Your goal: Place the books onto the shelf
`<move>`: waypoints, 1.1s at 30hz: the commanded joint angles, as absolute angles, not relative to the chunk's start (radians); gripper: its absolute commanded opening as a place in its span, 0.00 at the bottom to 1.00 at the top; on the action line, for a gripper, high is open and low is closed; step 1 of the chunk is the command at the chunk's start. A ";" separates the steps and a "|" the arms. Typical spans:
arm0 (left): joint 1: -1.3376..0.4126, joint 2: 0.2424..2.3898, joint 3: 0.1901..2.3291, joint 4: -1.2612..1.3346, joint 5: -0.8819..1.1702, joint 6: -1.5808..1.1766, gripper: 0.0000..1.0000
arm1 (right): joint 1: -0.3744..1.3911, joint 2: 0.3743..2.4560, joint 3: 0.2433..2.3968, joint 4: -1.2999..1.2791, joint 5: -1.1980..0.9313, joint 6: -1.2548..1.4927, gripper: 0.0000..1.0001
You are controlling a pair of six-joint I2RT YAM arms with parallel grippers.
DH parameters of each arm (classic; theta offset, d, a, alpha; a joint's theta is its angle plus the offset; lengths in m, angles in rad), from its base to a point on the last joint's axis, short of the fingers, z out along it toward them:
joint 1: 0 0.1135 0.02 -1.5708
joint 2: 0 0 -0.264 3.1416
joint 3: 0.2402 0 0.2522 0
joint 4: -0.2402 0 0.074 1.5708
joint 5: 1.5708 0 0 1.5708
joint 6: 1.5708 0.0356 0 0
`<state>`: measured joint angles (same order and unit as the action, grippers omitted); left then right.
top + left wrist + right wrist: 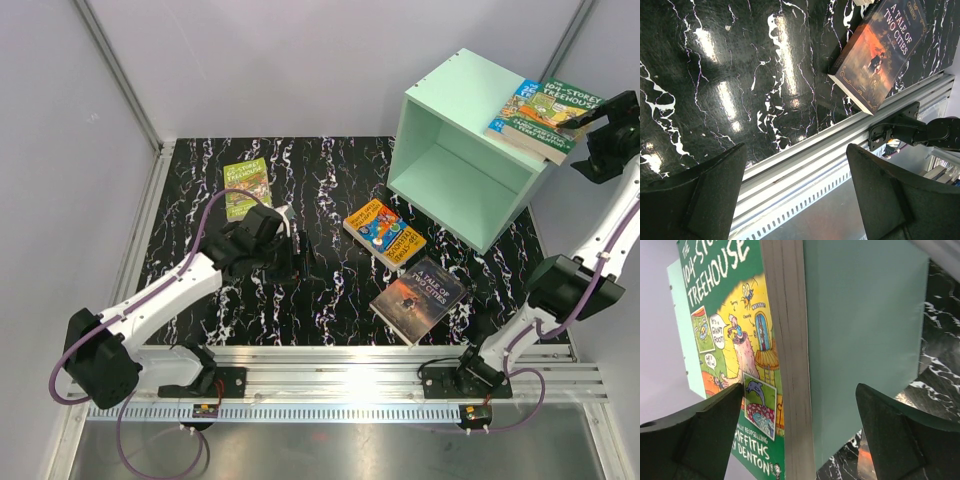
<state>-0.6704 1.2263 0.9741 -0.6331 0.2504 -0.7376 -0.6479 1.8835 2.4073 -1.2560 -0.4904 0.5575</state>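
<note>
Glossy black tabletop (330,290) (white veins), mint shelf (465,90), pale walls (300,70), possibly panels

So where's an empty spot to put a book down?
Inside the mint-green wooden cube shelf is bare. So is the black marbled table between the lime-green book and the orange-blue book. The shelf's top is bare on the left, with two Treehouse books at the right end.

The blue book (516,106) on the shelf (462,88) is mostly covered by the green Treehouse book (562,108); only its left strip shows. In the left wrist view the top edge cuts off the dark book (880,50), and its small print is illegible.
</note>
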 commanded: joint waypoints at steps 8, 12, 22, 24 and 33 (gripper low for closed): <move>-0.672 1.233 0.959 -0.560 0.305 -0.729 0.84 | -0.672 1.691 2.267 -1.459 -0.213 0.503 1.00; -0.672 1.256 0.946 -0.543 0.336 -0.729 0.84 | -0.670 1.661 2.261 -1.407 -0.383 0.506 1.00; -0.672 1.292 0.969 -0.535 0.387 -0.693 0.83 | -0.672 1.582 2.187 -1.390 -0.371 0.511 1.00; -0.673 1.287 0.962 -0.537 0.388 -0.692 0.83 | -0.670 1.585 2.207 -1.385 -0.373 0.517 0.96; -0.672 1.223 0.897 -0.525 0.376 -0.709 0.83 | -0.672 1.618 2.227 -1.278 -0.431 0.574 0.46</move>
<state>-0.6704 1.2716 0.9131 -0.5648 0.3561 -0.7109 -0.6712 1.6119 2.1952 -1.3224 -0.3923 0.5610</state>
